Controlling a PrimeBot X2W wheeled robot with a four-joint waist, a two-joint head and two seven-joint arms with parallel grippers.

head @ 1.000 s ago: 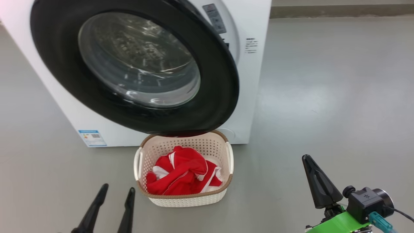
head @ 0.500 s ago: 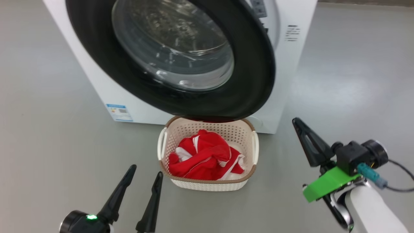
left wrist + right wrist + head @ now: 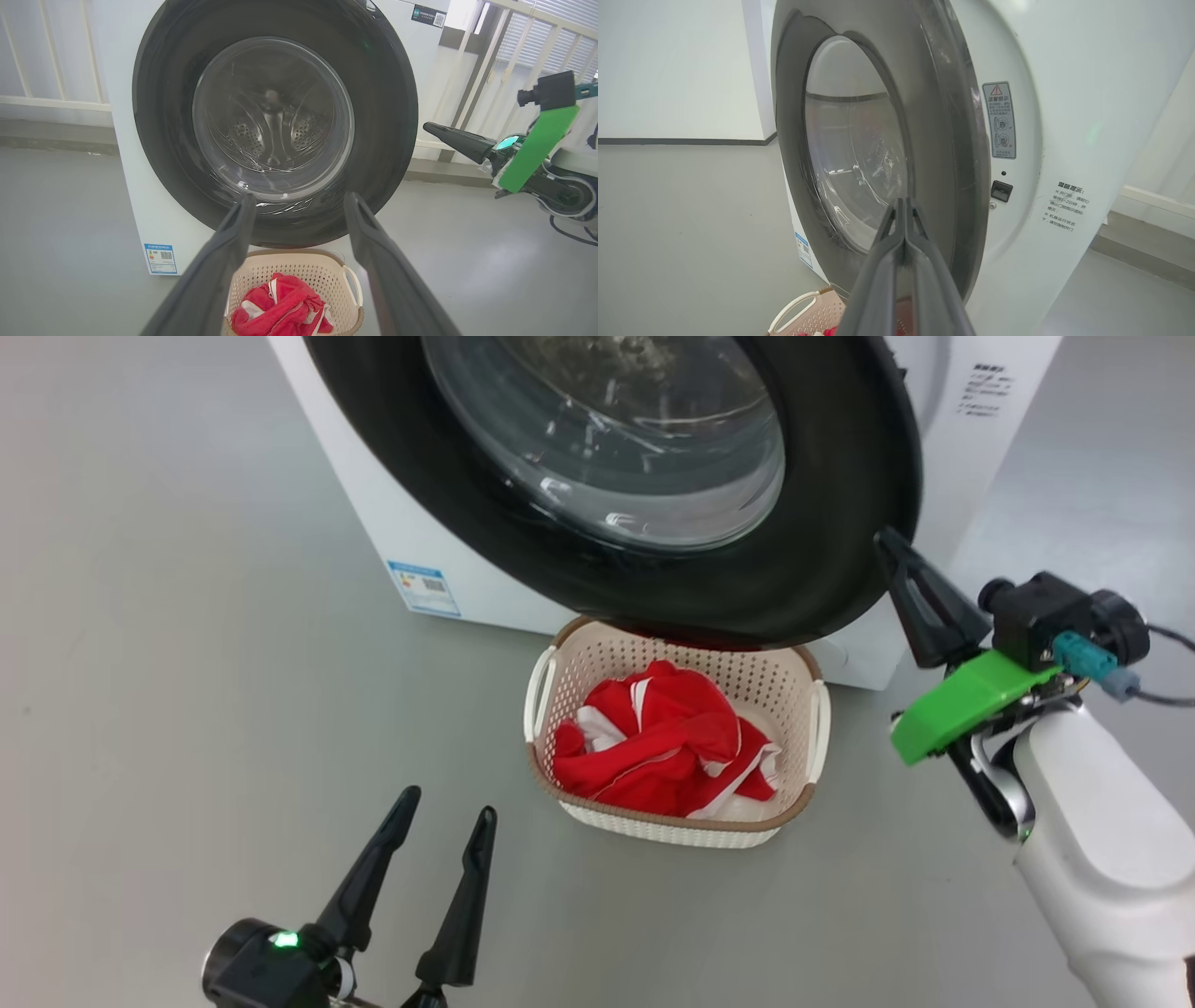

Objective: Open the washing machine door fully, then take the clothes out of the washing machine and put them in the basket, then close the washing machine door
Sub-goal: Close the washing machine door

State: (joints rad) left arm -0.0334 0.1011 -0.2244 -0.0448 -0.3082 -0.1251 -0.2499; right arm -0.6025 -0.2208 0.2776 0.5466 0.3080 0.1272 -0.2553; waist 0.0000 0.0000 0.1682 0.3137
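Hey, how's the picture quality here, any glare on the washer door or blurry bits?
Head view: small white glints on the door glass. Left wrist view: the left gripper is soft up close. Right wrist view: the shut right gripper is blurred, and the black door rim looks washed grey.

- The scene is lit brightly and evenly by soft, diffuse light; only faint shadows are cast on the grey floor [image 3: 187,616] beneath the basket [image 3: 597,663].
- Small white glints are seen on the glass of the washing machine door [image 3: 616,518].
- In the left wrist view, a pale sheen is spread over the floor at the right, and the white railing [image 3: 56,100] is tilted by wide-angle distortion.
- The fingers [image 3: 210,280] of the left gripper [image 3: 299,198] and those of the right gripper [image 3: 903,201] are rendered soft and out of focus.
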